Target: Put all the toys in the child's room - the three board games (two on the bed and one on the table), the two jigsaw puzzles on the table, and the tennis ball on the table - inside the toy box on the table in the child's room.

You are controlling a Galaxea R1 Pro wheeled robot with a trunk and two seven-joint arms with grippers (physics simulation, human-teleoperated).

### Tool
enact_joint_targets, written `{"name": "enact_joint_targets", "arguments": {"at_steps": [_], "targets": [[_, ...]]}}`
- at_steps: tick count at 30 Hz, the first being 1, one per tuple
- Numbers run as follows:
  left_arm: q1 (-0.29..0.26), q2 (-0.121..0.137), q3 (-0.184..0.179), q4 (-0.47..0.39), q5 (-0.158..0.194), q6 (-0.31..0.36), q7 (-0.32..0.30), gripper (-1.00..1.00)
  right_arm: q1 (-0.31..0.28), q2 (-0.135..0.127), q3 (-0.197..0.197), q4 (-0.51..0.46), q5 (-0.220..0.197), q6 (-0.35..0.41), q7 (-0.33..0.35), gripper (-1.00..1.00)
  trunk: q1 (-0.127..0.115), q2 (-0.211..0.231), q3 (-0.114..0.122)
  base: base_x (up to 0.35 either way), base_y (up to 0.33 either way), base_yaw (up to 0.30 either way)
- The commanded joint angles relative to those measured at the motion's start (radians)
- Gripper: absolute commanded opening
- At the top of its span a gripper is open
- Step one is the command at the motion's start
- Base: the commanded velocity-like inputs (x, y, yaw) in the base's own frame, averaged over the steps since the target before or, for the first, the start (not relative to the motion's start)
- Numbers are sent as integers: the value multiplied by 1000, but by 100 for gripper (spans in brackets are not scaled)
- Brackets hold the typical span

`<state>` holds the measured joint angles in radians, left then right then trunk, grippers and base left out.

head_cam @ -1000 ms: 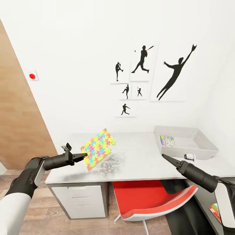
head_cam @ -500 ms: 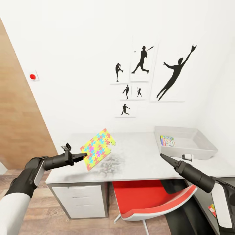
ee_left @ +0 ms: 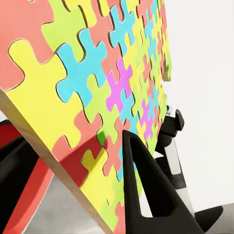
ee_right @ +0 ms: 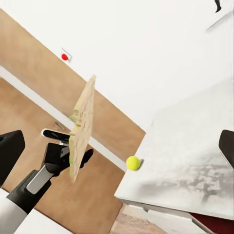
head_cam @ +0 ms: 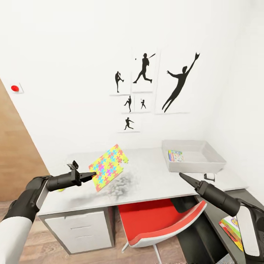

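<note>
My left gripper [head_cam: 93, 176] is shut on the lower edge of a jigsaw puzzle [head_cam: 109, 167], a thin board of bright interlocking pieces. It holds the board tilted above the left part of the table [head_cam: 146, 176]. In the left wrist view the puzzle [ee_left: 92, 87] is close up, with one dark finger [ee_left: 144, 190] pressed on its face. The grey toy box [head_cam: 216, 161] stands at the table's far right, with a colourful flat box [head_cam: 176, 156] inside. My right gripper [head_cam: 181, 176] hovers open in front of the toy box. The tennis ball [ee_right: 133, 163] lies near the table's left end.
A red-and-white chair [head_cam: 161, 220] is tucked under the table's middle, and white drawers [head_cam: 84, 231] stand below its left end. Another colourful flat box [head_cam: 231, 227] lies on the dark desk top at the lower right. A small white-and-black part of my right arm sits before the toy box.
The whole head view has swung, so the wall, posters, table and toy box now sit further left. My left gripper still holds the puzzle in the same pose.
</note>
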<state>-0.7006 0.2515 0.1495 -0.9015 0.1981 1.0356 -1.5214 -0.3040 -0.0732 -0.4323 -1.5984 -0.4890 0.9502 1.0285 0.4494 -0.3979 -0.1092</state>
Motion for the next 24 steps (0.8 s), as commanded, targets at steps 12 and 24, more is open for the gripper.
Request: {"name": "enact_joint_targets", "arguments": {"at_steps": [12, 24], "targets": [[0, 22, -3, 0, -3, 11, -49, -100, -1, 15, 0, 1, 6, -27, 1, 100, 1, -2, 4, 0, 0, -272], [0, 23, -6, 0, -5, 10, -49, -100, -1, 14, -2, 4, 5, -30, 1, 100, 1, -2, 9, 0, 0, -272]]}}
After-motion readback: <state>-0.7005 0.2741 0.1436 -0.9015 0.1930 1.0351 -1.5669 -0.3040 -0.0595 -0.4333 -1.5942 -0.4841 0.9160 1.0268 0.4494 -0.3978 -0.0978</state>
